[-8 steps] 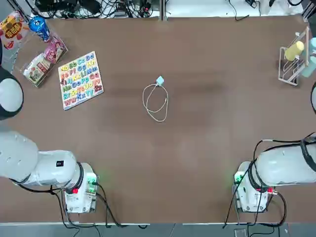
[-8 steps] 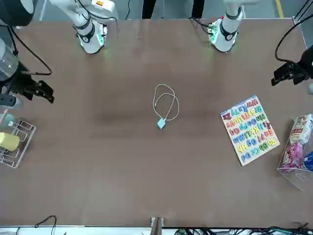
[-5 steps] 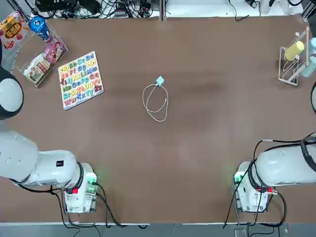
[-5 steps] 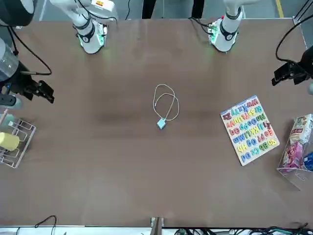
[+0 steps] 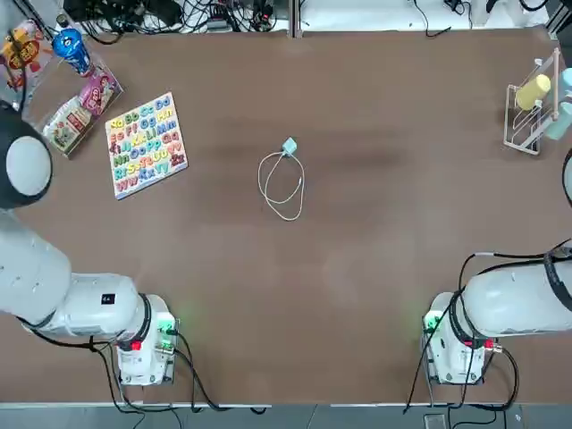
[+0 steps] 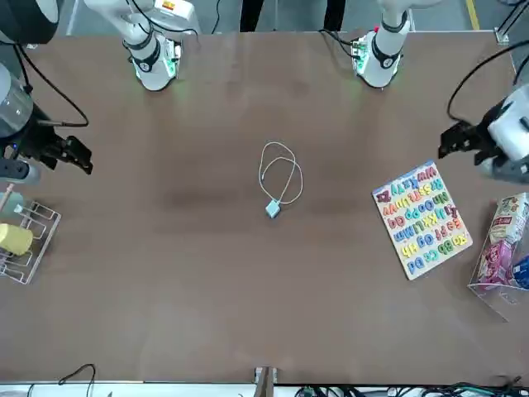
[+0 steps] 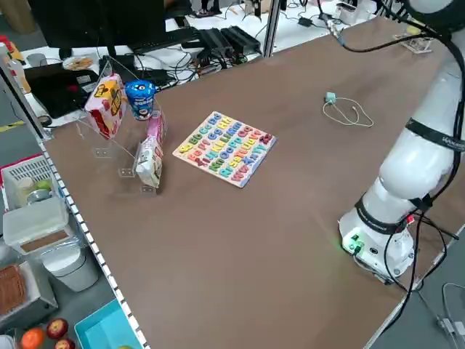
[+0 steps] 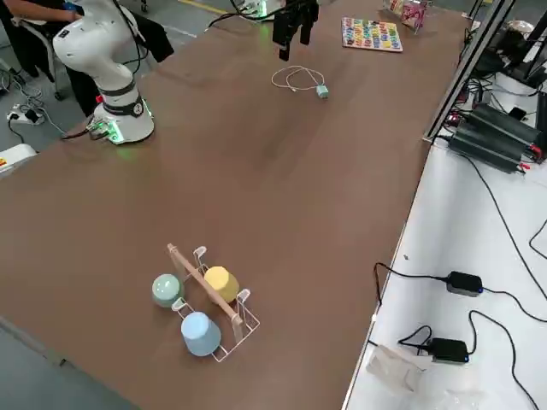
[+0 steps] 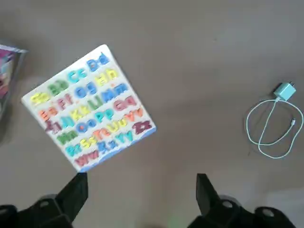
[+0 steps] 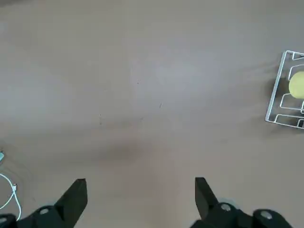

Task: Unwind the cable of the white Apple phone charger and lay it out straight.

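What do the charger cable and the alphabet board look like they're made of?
The cable: thin flexible white cord, likely rubbery plastic; it lies in soft loops. The charger: smooth pale hard plastic, by its crisp cube shape. The alphabet puzzle board: rigid, probably painted wood, though that's uncertain.

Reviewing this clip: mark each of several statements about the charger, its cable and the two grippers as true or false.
1. The cable lies coiled in loops on the table. True.
2. The left gripper is closed on the white Apple phone charger. False: it hangs open in the air near the alphabet puzzle board, well away from the charger.
3. The charger sits at the end of the coil farther from the arms' bases. True.
4. The right gripper is resting on the cable. False: it is open beside the wire rack, far from the cable.
5. The puzzle board lies on top of the cable. False: the two are apart, with bare table between them.
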Controlling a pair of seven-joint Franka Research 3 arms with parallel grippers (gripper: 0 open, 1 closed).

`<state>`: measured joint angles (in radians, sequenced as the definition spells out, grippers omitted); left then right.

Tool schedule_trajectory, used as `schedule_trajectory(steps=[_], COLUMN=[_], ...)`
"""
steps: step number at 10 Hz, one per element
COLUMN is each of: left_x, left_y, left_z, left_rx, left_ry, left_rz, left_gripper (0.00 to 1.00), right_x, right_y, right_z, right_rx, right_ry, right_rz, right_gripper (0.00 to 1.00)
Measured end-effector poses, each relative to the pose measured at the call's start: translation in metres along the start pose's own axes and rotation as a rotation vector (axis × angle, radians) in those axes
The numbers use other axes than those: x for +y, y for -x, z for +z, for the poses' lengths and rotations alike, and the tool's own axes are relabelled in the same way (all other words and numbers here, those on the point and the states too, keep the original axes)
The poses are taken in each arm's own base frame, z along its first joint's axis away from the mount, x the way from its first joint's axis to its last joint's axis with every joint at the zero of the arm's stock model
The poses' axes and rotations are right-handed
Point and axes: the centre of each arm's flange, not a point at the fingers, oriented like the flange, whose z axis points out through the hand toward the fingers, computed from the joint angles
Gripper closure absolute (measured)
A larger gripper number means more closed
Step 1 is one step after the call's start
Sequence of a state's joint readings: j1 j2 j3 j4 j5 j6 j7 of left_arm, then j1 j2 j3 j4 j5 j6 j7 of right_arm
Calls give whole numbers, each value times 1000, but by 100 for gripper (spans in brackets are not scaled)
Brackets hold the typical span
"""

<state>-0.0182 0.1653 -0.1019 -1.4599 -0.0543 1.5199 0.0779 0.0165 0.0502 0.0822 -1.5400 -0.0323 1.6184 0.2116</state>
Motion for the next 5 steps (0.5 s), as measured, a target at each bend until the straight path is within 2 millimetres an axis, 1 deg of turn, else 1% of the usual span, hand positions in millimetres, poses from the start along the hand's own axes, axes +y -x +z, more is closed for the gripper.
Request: schedule_trajectory(steps=[1, 2, 3, 4, 5], left_x=[20, 40, 57, 71, 81], left_y=[-17, -28, -32, -33, -32], left_z=[29, 53, 72, 84, 89], left_rx=[-13, -13, -15, -23, -30], left_ry=[6, 12, 19, 35, 51], left_rz=[39, 74, 93, 93, 102], left_gripper=[0, 0, 0, 0, 0], right_x=[0, -1, -1, -2, -3], right_y=[0, 0, 0, 0, 0], right_z=[0, 1, 1, 1, 1], right_rx=[-1, -1, -1, -1, -1], right_ry=[0, 0, 0, 0, 0], right_rz=[-1, -1, -2, -4, -5], right_gripper=[0, 0, 0, 0, 0])
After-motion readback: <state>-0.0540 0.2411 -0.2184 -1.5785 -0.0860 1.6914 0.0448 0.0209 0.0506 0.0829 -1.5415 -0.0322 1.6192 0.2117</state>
